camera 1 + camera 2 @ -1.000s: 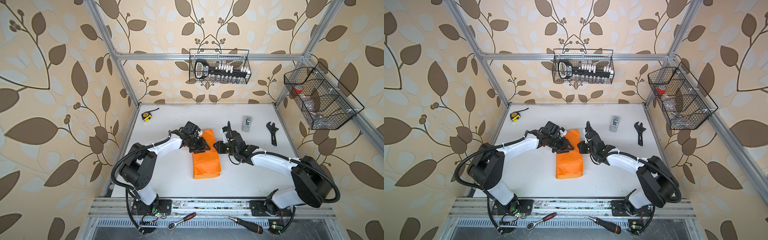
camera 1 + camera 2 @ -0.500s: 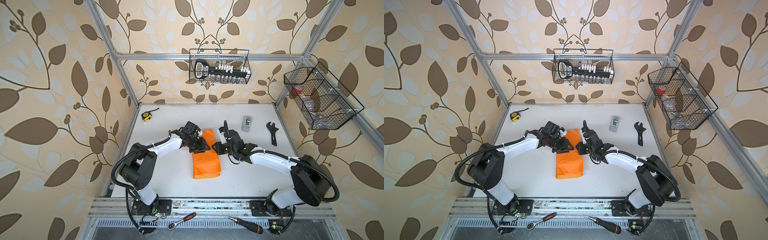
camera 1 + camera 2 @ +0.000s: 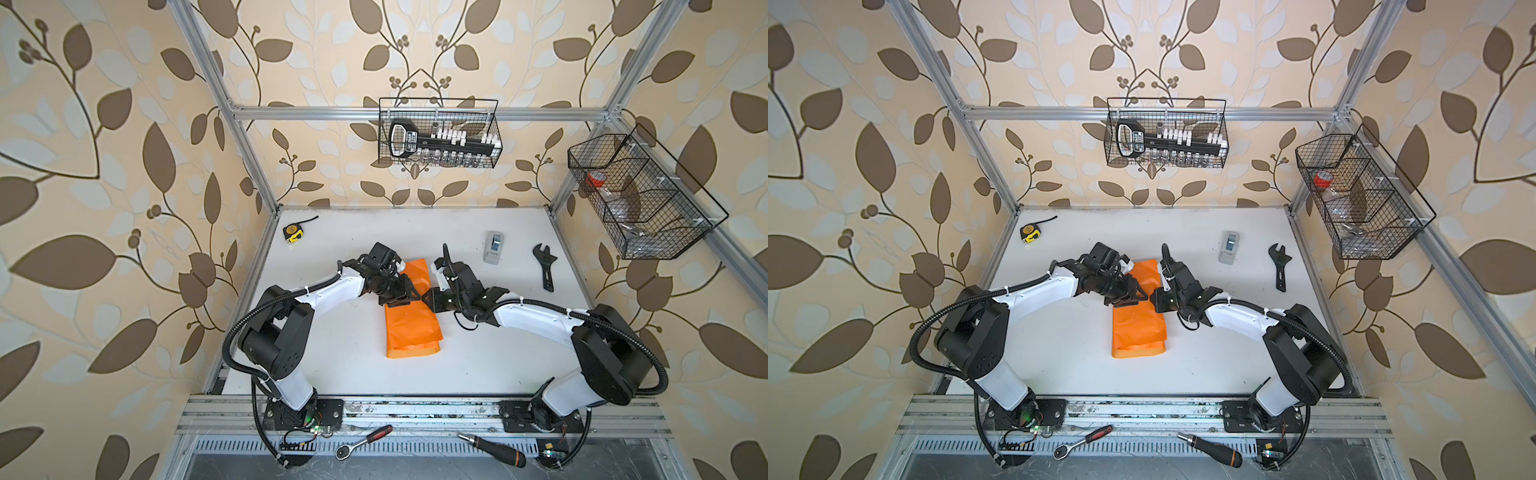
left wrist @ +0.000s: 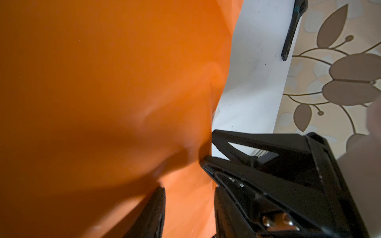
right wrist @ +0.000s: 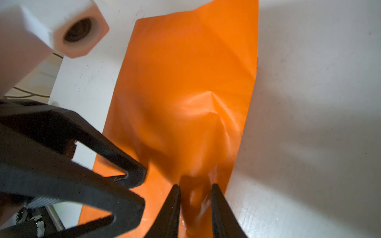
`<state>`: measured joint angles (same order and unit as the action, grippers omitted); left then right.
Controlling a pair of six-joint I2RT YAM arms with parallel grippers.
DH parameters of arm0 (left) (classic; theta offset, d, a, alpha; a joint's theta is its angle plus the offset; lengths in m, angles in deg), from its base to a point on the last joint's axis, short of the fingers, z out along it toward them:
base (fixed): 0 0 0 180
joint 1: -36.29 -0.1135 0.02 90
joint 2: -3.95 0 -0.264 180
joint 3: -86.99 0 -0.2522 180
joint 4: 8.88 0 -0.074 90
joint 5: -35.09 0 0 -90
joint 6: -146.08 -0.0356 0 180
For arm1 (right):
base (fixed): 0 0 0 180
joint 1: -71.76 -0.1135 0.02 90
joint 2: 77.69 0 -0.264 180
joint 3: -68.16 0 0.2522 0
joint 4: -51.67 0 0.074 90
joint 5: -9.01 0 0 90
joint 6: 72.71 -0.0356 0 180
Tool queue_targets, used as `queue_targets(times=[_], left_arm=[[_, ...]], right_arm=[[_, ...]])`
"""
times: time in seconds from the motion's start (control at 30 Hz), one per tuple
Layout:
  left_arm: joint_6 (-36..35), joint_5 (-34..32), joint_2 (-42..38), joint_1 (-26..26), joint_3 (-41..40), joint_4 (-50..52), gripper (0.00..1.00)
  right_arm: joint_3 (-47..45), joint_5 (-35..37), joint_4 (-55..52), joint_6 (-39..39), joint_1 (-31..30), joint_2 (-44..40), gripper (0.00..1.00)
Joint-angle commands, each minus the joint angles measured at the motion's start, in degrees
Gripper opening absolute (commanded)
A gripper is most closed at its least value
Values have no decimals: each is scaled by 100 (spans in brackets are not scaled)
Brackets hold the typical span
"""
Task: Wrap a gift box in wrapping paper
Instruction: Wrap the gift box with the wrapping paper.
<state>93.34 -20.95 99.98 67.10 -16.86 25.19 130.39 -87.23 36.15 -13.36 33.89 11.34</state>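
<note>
The orange wrapping paper (image 3: 411,328) (image 3: 1138,328) lies as a long folded bundle in the middle of the white table (image 3: 478,357). The gift box is hidden; I cannot tell whether it sits inside. My left gripper (image 3: 409,296) (image 4: 189,214) rests on the bundle's far half, jaws apart, with flat paper (image 4: 103,82) spanning the gap. My right gripper (image 3: 428,300) (image 5: 195,206) meets it from the right edge, its fingers part open around a bunched ridge of paper (image 5: 185,72). The two grippers' tips nearly touch.
A grey tape dispenser (image 3: 493,247) and a black wrench (image 3: 545,266) lie at the back right, a yellow tape measure (image 3: 293,232) at the back left. Wire baskets (image 3: 438,133) (image 3: 640,195) hang on the frame. A ratchet (image 3: 363,441) and a screwdriver (image 3: 492,449) lie by the front rail.
My right gripper has come down a little at the bundle's right edge. The left arm and the paper bundle have stayed put.
</note>
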Motion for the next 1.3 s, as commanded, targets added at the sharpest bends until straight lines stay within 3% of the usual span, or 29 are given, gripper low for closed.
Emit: queue_targets(times=[0.0,0.77,1.07,1.27], left_arm=[[-25,-376,330,154,-166,503,43],[-9,-363,331,180,-245,443,43],[-8,-363,327,180,-297,423,42],[-17,-378,329,183,-284,448,42]], right_arm=[[127,-182,92,-58,-33,127,29],[880,-158,-182,-94,11,774,33],[1160,-123,-290,-61,100,1014,40],[964,-316,-149,-193,342,781,39]])
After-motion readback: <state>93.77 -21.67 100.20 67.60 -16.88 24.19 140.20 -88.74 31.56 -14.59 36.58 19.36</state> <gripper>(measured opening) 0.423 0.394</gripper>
